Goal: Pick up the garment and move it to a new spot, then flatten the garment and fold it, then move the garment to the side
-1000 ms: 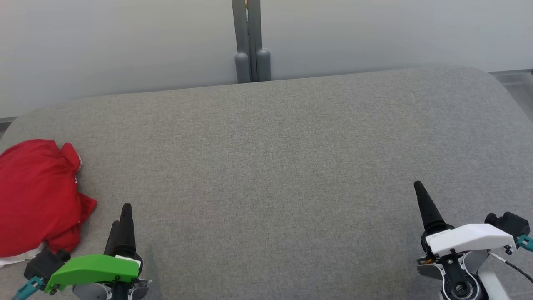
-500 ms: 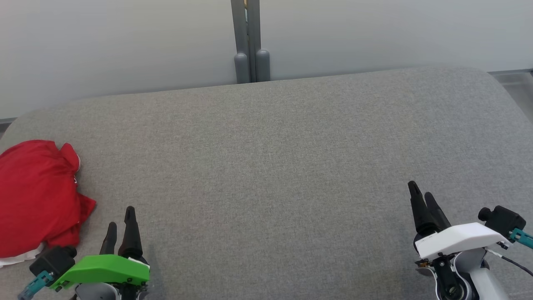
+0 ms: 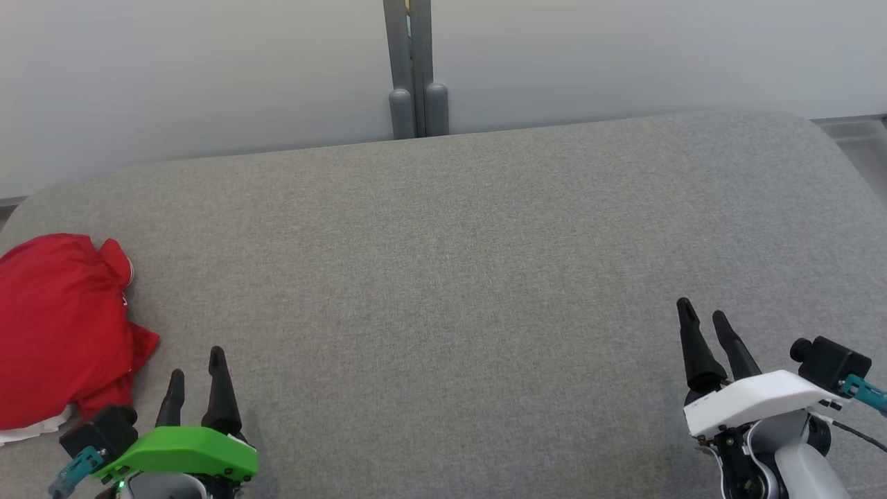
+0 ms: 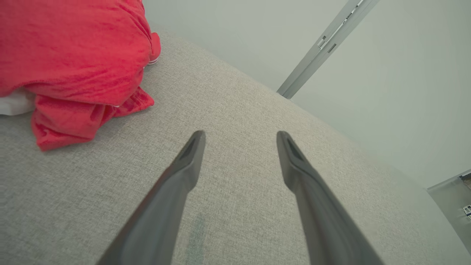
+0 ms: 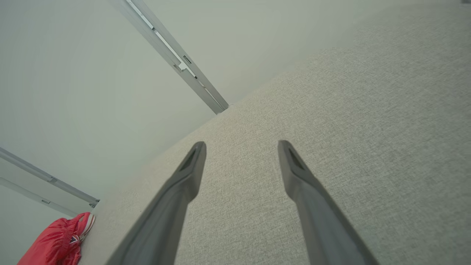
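As it lies crumpled, the garment (image 3: 62,326) is red.

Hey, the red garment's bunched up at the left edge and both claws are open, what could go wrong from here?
1. The garment lies crumpled at the pad's left edge; the open left claw may pinch only one layer, so it could drag or slide off.
2. White cloth peeks from under it; the claw might catch that too.
3. The right claw sits far across the pad, probably unable to help until the garment moves inward.
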### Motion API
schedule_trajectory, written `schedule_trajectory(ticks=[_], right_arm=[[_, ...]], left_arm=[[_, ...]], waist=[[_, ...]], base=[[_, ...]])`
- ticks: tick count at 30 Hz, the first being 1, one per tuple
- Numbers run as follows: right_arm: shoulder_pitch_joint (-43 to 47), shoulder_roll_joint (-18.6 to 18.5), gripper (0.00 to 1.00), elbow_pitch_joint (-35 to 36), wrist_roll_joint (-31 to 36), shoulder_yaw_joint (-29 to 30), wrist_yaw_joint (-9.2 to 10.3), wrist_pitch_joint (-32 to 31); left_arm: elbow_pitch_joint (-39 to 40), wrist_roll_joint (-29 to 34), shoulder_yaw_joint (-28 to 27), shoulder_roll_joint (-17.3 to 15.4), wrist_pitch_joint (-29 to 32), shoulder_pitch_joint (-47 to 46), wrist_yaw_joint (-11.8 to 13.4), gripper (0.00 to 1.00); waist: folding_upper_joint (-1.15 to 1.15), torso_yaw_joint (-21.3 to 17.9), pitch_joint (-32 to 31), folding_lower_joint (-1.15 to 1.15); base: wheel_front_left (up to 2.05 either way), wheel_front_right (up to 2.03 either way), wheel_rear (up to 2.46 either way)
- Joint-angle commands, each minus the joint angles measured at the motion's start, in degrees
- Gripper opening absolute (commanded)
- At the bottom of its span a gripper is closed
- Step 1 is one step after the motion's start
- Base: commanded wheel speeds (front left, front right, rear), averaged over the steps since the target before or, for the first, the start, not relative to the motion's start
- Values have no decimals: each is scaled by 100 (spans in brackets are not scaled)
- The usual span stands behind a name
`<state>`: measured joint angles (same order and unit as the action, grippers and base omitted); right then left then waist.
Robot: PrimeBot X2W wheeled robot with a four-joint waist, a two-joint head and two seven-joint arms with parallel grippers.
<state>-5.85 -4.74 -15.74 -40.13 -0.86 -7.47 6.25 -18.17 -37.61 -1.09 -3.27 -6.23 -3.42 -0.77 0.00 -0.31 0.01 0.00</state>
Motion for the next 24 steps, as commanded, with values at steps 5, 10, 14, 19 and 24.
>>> schedule_trajectory(ticks=[5,10,14,19,24], right_arm=[[9,-43,100,76,481,-28,-2,127],[17,-54,100,83,836,-45,-2,209],[19,-66,100,90,1160,-89,-2,279],[29,-68,100,114,1398,-107,-2,337],[43,-71,100,111,1677,-132,-2,412]], left_arm=[[77,489,39,-83,-124,13,82,100],[114,827,82,-100,-210,25,141,100],[147,1157,136,-118,-277,33,210,100],[162,1401,180,-130,-338,44,274,100],[165,1679,226,-146,-409,77,329,100]], waist=[[0,-6,-2,0],[0,-16,7,0],[0,-25,9,0],[0,-26,4,0],[0,-28,-4,0]], base=[[0,0,0],[0,0,0],[0,0,0],[0,0,0],[0,0,0]])
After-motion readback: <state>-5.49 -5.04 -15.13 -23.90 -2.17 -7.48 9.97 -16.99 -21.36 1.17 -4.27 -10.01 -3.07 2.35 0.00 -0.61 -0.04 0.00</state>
